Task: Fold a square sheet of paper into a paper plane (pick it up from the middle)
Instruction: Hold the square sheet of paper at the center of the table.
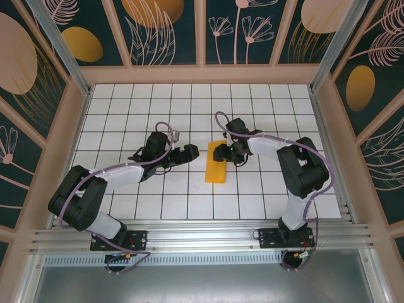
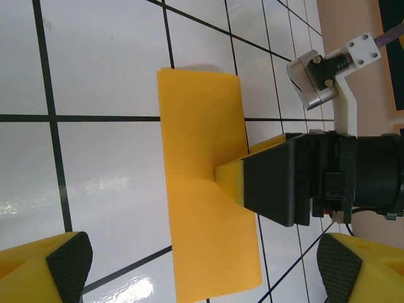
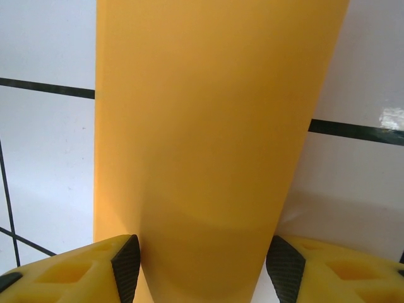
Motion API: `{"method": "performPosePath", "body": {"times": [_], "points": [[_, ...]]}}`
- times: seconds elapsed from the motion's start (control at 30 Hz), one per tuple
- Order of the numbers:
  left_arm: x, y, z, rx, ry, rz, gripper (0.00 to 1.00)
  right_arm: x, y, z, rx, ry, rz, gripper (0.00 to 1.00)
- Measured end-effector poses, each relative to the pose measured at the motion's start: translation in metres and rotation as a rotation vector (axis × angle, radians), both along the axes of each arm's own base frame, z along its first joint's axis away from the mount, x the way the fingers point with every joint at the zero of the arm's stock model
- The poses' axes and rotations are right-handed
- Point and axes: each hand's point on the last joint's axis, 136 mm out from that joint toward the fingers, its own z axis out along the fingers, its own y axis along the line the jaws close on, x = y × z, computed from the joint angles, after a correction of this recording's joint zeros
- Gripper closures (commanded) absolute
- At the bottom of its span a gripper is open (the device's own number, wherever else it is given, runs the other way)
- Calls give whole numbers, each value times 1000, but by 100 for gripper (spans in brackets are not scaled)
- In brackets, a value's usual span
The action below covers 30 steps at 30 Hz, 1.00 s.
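Note:
The square sheet of paper lies on the white grid table as a long orange-yellow strip, folded narrow. My right gripper is at the middle of the strip's right edge, jaws apart. In the right wrist view the paper runs up between the two black pads of the right gripper and is not pinched. My left gripper hovers wide open just left of the strip. In the left wrist view the paper lies ahead of the left gripper, and a right fingertip sits on its right edge.
Patterned dark walls with wooden frames enclose the table on three sides. An aluminium rail runs along the near edge by the arm bases. White tiles lie bare to the left, right and behind the paper.

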Motion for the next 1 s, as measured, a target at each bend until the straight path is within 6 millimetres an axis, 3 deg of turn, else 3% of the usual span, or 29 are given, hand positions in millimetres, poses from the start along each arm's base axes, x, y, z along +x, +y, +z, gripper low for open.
{"method": "performPosePath", "body": {"times": [0.57,0.7,0.83,0.97,1.0], "points": [[4,-7,-1,-11,8,-17,19,0,-1,-3,-18,15,25,38],[6,-10,0,-15,11,-21,28,0,-1,-3,-23,17,31,39],[7,-18,-2,-12,21,-34,57,0,-1,-4,-24,18,31,39],[15,-32,-7,0,43,-42,95,-1,-1,-4,-25,20,31,39],[17,-35,-9,1,54,-41,100,-1,-1,-5,-26,21,31,39]]}}
